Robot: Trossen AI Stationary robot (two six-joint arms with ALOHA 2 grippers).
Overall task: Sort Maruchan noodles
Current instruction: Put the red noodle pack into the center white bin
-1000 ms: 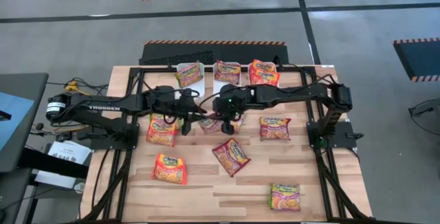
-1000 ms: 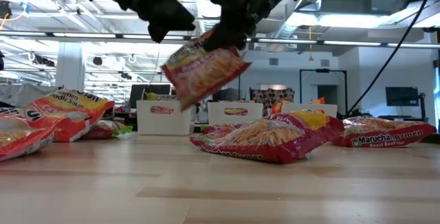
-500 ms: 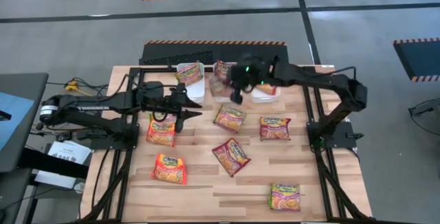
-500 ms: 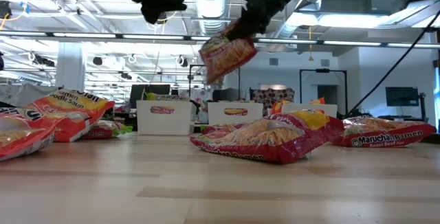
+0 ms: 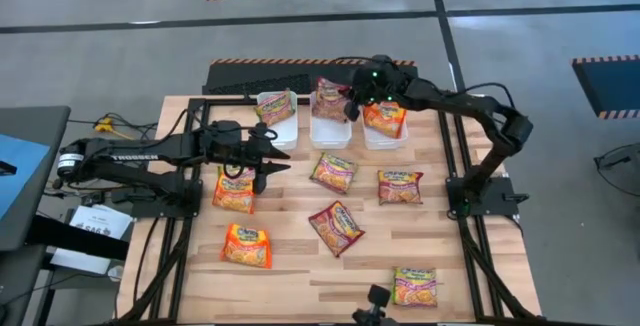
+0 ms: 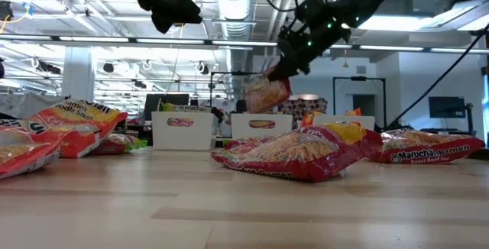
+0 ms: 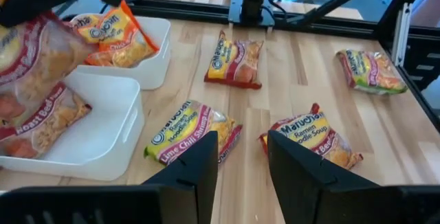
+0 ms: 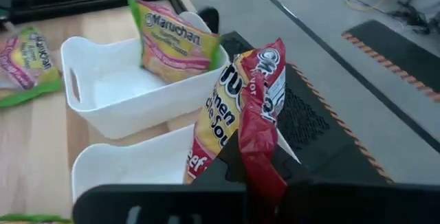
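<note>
Right gripper holds a red-trimmed glossy ramen packet (image 5: 329, 97) above the middle white plastic bin (image 5: 330, 131)

High view: the right gripper (image 5: 352, 104) is clamped on that packet over the middle of three bins at the table's far edge; the left gripper (image 5: 272, 160), fingers parted and empty, hovers by a packet on the pale wooden slatted table (image 5: 300, 276), "TROSSEN" on its arm. Low view: only here the held packet hangs clear above the bin row, and "Maruchan Ramen Roast Beef" reads on a maroon-trimmed flat packet (image 6: 428, 148) at right. Left wrist view: the "Lime Chili Shrimp" green-trimmed packet (image 7: 192, 132) lies beside the bin. Right wrist view: "Maruchan" shows on the green-trimmed packet (image 8: 177, 40) leaning in the neighbouring bin
</note>
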